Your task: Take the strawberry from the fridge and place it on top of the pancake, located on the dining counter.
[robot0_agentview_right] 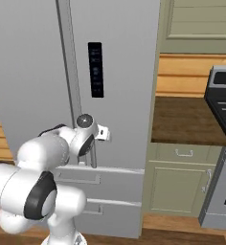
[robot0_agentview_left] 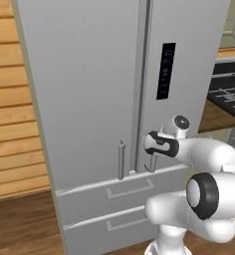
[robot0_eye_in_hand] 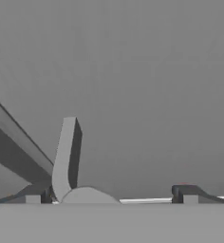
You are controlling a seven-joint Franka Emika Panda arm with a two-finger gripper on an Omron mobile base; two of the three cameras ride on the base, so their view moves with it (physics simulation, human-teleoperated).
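Pincer (robot0_eye_in_hand: 111, 194): wide open, holds nothing.
Handle (robot0_eye_in_hand: 64, 159): just inside one finger, off-centre; closing may slip off.
Fridge (robot0_agentview_left: 89, 89): closed, directly ahead.
Strawberry: unseen, presumably inside.

Closed fridge (robot0_agentview_left: 89, 89) on wooden floor (robot0_agentview_left: 20, 224)

The fridge (robot0_agentview_left: 89, 99) is cut off above; closed doors hide its interior.

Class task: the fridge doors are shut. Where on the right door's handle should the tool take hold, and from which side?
Grip the right door's vertical bar handle near its upper end, approaching from the front, open tool straddling the bar. It stands off the fridge door, beside the centre seam.
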